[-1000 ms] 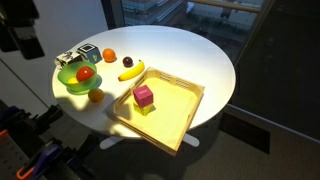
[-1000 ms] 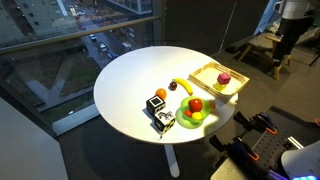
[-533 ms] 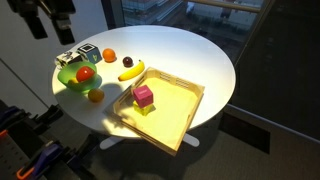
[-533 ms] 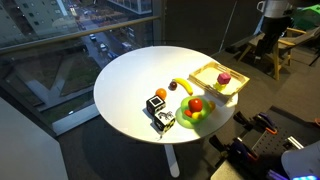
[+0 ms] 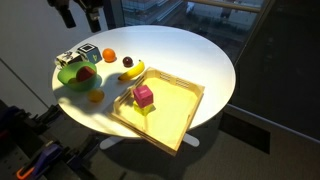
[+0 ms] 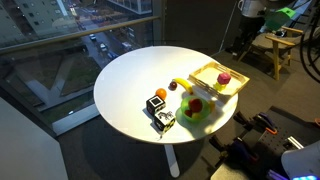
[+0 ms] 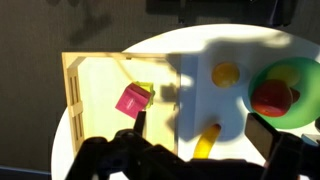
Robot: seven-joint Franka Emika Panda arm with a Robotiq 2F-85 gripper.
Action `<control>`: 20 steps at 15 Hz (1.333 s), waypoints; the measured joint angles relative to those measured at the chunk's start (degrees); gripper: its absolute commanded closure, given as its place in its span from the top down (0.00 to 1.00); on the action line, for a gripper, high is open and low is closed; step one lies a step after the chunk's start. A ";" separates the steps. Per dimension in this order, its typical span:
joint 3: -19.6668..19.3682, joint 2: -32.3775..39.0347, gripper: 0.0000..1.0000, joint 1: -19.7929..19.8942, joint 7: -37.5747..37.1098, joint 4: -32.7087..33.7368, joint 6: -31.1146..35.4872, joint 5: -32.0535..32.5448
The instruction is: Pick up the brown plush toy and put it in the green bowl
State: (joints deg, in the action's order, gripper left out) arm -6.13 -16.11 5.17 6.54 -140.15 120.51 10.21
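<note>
The brown plush toy is a small dark lump on the white table, just behind the banana. It also shows in an exterior view. It does not show in the wrist view. The green bowl sits near the table edge with a red fruit in it, and shows in the wrist view too. My gripper hangs high above the table, behind the bowl, open and empty. In the wrist view its dark fingers straddle the banana far below.
A light-wood tray holds a pink cube and a yellow block. Two orange fruits and black-and-white cubes lie round the bowl. A chair stands beyond the table.
The arm has swung over the table's far edge, rightward in one exterior view and leftward in the other. The things on the table have not moved.
</note>
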 measured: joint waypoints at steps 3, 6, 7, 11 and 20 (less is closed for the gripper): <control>1.04 3.98 1.00 -0.74 -1.48 2.80 3.46 -1.67; 1.81 8.45 1.00 -1.08 -2.34 6.21 5.73 -3.05; 1.98 9.97 1.00 -1.17 -2.38 7.43 6.22 -3.57; 2.74 15.68 1.00 -1.73 -2.30 12.53 6.70 -6.40; 4.67 23.08 1.00 -2.74 -1.98 19.40 7.74 -9.62</control>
State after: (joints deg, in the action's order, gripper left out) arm -1.46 6.98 2.43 4.56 -120.75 128.25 0.59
